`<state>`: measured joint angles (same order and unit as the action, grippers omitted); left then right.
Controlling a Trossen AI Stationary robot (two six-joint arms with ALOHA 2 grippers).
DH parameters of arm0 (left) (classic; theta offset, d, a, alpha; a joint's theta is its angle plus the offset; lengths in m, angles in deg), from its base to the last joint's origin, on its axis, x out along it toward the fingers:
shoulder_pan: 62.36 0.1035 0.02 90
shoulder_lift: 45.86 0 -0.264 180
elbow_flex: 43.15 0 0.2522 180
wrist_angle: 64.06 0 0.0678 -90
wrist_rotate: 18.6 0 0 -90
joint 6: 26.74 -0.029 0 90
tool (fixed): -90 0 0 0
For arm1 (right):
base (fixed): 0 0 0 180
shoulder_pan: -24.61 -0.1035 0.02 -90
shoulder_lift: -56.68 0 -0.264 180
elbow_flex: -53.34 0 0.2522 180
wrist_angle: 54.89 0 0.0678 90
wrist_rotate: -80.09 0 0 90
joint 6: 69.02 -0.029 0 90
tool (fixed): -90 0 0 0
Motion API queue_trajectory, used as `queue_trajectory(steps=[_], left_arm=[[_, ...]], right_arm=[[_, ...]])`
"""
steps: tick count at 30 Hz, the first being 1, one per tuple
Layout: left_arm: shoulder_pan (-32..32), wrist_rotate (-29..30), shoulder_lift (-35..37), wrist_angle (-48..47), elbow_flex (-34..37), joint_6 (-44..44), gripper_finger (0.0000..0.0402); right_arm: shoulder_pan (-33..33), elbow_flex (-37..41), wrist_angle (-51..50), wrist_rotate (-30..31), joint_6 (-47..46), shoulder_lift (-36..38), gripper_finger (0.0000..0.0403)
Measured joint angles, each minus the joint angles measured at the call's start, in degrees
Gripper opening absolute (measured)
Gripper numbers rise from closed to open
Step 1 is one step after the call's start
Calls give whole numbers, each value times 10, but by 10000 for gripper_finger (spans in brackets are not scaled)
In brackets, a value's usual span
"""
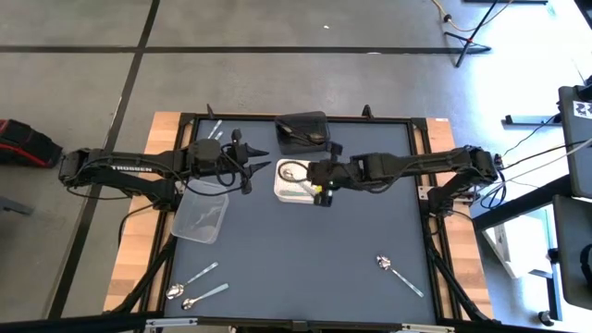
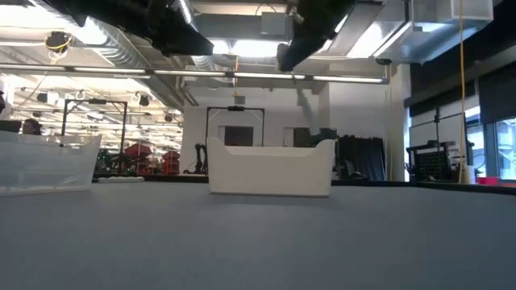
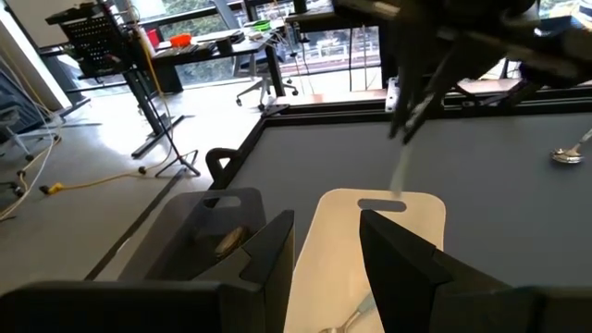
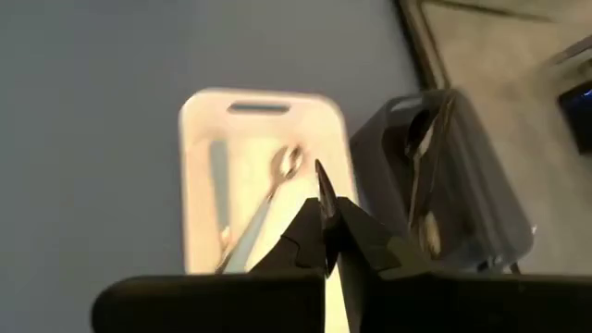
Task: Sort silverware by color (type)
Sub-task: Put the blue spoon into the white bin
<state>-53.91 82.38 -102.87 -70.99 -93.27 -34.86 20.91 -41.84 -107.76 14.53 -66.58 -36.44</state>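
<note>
The right gripper [image 1: 320,191], pinching a silver spoon [image 4: 324,196], hung above the white tray [image 1: 280,192], where silver ones [image 4: 274,191] lay, presumably to add it; the left gripper [image 1: 260,159] waited spread beside it.

1. I work in a large lab or industrial workshop, not a home.
2. Beyond my table [image 2: 258,242], exposed ducts and pipes [image 2: 121,48] and strip lights run under an open ceiling.
3. The floor [image 1: 277,23] is bare grey concrete marked with dark tape lines.
4. Rolling office chairs [image 3: 268,88], equipment stands [image 3: 139,92] and trailing cables surround my station.
</note>
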Motion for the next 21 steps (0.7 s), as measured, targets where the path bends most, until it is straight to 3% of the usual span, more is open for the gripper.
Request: queue_trajectory(steps=[9, 17, 21], left_arm=[[0, 0, 0, -3, 0, 0, 121], [0, 0, 0, -3, 0, 0, 121], [0, 0, 0, -3, 0, 0, 121]], right_arm=[[59, 36, 39, -103, -1, -30, 4], [69, 42, 43, -121, -5, -75, 8], [69, 42, 48, -136, -6, -82, 43]])
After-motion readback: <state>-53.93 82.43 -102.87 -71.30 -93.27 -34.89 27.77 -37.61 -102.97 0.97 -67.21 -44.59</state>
